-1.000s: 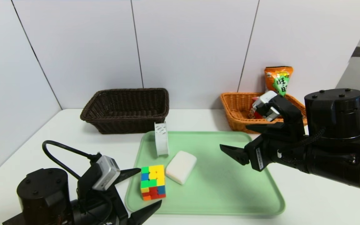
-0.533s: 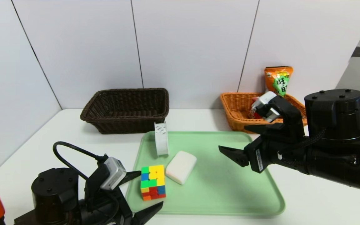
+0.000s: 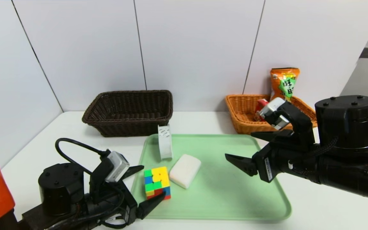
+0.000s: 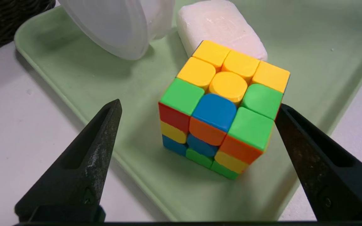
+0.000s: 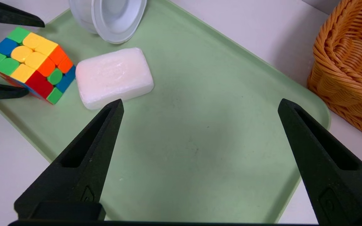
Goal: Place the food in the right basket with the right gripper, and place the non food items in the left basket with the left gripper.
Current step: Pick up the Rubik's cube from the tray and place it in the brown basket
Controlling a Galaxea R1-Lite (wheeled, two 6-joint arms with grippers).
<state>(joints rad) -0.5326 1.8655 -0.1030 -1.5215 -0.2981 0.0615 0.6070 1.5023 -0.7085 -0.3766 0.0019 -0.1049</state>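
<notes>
Head view first: we see our left gripper (image 3: 147, 186) with jaws spread, bracketing the puzzle cube (image 3: 157, 182) on the green tray (image 3: 228, 195); behind the tray sit the left basket (image 3: 129, 111) and right basket (image 3: 244, 111).

Left wrist view: one finger (image 4: 297, 138) touches the cube.

Right wrist view: our right gripper (image 5: 200, 106) hovers over the tray, jaws wide, holding nothing.

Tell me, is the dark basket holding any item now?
No, the dark basket shows only its bare woven inside.
</notes>
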